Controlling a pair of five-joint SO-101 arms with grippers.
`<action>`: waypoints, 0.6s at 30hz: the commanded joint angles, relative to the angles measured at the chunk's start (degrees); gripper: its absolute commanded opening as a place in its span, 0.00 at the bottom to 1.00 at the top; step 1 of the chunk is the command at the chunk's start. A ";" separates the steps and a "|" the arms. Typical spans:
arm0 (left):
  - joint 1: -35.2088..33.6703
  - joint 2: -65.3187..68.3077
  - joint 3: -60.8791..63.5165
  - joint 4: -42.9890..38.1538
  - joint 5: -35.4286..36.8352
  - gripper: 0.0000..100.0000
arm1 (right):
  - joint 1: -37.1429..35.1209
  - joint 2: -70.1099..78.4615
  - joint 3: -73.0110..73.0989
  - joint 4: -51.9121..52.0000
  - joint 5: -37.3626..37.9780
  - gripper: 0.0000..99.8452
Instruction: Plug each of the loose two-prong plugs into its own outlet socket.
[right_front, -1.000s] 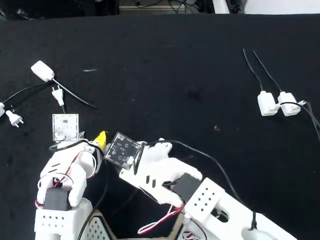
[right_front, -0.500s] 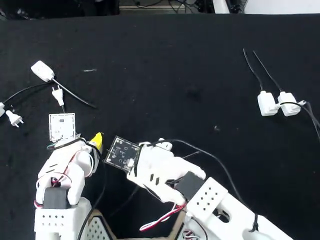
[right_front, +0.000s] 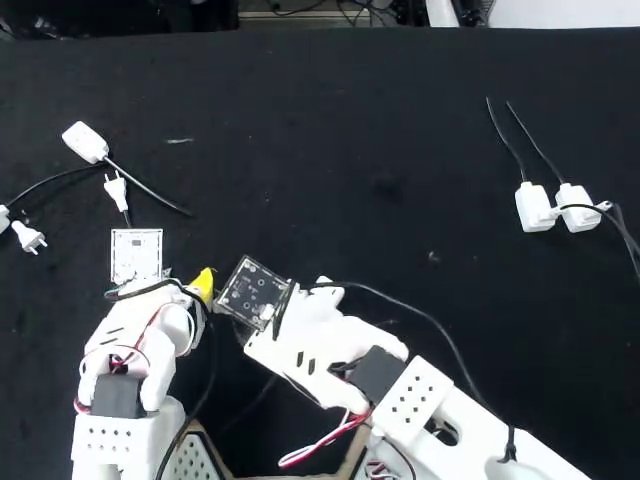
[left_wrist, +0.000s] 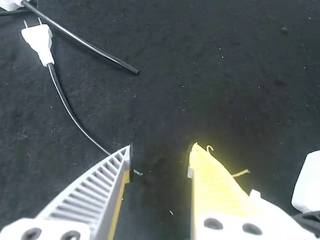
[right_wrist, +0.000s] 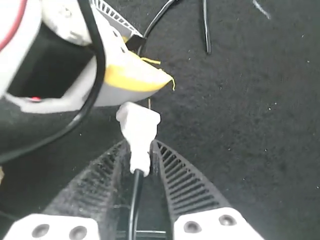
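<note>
Progress looked near zero: one loose plug (right_front: 116, 187) and a second plug (right_front: 28, 237) lay unmated on the surface (right_front: 350, 120), just beyond the left gripper (left_wrist: 161, 147), which gaped wide and empty. Right gripper (right_wrist: 138, 145), just beside it, was clamped on a white cable end (right_wrist: 138, 122)

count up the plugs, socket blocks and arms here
loose plugs lying free: 2
plug held in the right end effector: 1
white socket blocks: 3
arms: 2
total: 8
not counted: a white piece at the high view's left edge, too cut off to classify
</note>
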 joint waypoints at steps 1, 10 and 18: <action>1.10 0.35 -0.40 -0.79 -0.09 0.20 | 0.26 -1.80 -2.51 -2.02 -0.97 0.01; 1.36 0.26 0.40 -0.97 -0.35 0.20 | 0.18 -1.54 -5.23 -1.58 -4.48 0.01; 1.45 0.26 0.48 -0.97 -0.35 0.20 | 0.53 -1.63 -5.05 -2.02 -7.03 0.01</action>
